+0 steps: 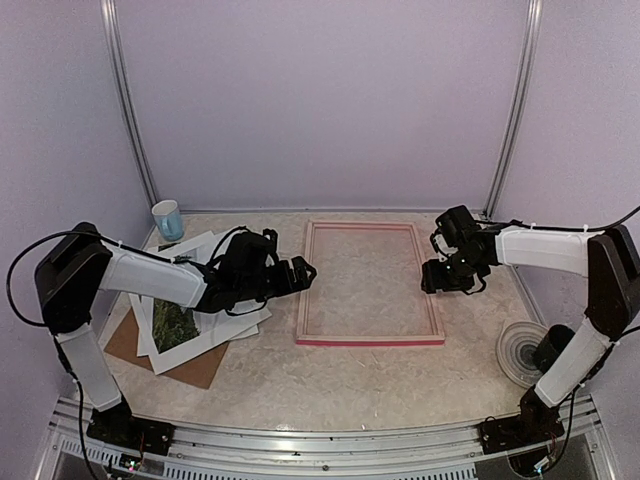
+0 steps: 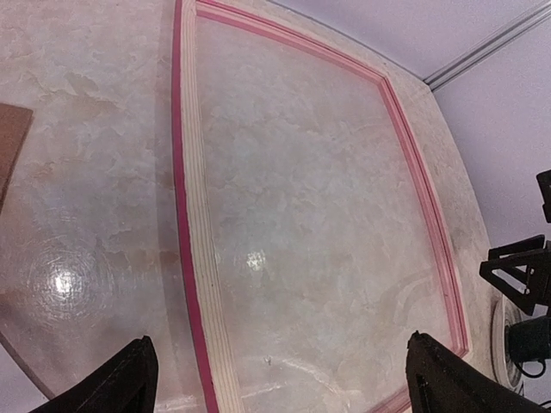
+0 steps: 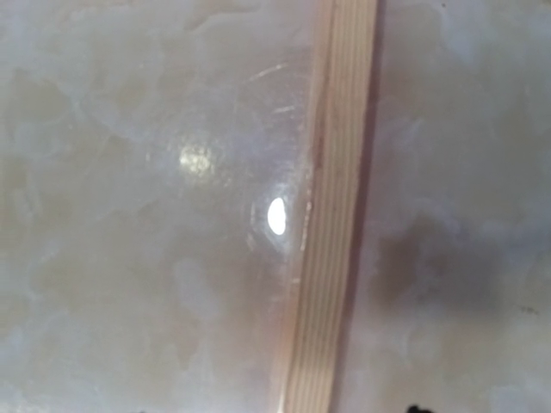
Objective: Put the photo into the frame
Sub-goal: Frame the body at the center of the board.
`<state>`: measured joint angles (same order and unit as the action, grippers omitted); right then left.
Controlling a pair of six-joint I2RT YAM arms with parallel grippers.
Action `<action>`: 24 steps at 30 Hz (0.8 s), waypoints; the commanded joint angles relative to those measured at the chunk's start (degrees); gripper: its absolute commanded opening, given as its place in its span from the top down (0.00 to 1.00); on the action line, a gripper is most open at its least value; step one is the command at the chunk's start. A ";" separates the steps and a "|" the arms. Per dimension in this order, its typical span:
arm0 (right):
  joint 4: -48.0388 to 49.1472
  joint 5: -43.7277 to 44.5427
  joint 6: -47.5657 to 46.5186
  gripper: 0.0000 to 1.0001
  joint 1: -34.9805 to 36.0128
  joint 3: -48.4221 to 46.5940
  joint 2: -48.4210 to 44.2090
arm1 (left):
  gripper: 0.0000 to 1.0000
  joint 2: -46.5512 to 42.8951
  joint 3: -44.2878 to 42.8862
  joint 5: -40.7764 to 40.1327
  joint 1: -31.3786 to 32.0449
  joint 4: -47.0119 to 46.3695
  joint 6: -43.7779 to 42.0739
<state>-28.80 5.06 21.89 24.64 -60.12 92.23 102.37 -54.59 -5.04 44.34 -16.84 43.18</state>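
While the frame (image 1: 370,340) lies flat in the middle of the table (image 1: 350,395), pale wood back upward with only a rim of pink showing along its edges, neither of my grippers holds anything that I can see. My left gripper (image 1: 305,272) hovers just beside the frame's left rail, fingers spread wide and empty. My right gripper (image 1: 452,280) hangs over the right rail, whose wood grain fills that wrist's view; its jaws stand partly open. The photo (image 1: 175,325) is well apart from the frame, in the loose pile under my left forearm, its dark green showing through the white mat (image 1: 215,250), with the brown backing board (image 1: 195,368) at the bottom. I judge the frame is positioned and the fetching of the print comes next. That calls for my left arm to draw back to the pile and pinch a free edge of the thin paper alone, without dragging the mat, then carry it level into the opening.
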 commanded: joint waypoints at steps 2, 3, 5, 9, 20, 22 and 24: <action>0.60 -0.42 -0.44 0.35 0.49 0.28 -1.57 | 0.01 -3.16 -0.08 -1.18 -0.22 1.40 -1.19; 0.59 -0.48 -0.54 0.35 0.55 0.34 -1.45 | 0.01 -3.25 -0.08 -1.33 -0.22 1.53 -1.21; 0.73 -0.49 -0.56 0.35 0.49 0.47 -1.52 | 0.01 -3.51 0.15 -1.44 -0.22 1.55 -1.26; 1.06 -0.58 -0.51 0.35 0.51 0.74 -1.51 | 0.01 -3.99 0.36 -1.72 -0.22 1.64 -1.27; 1.00 -0.60 -0.45 0.35 0.52 0.65 -1.44 | 0.01 -4.54 0.71 -1.87 -0.22 1.86 -1.27; 1.08 -0.56 -0.45 0.35 0.49 0.79 -1.35 | 0.01 -4.53 0.79 -1.87 -0.22 1.81 -1.26; 1.09 -0.70 -0.49 0.35 0.49 0.86 -1.34 | 0.01 -4.67 0.86 -1.91 -0.22 1.81 -1.25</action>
<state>-28.77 4.71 21.85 24.64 -60.03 92.23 99.53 -54.54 -6.37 44.34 -15.33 43.00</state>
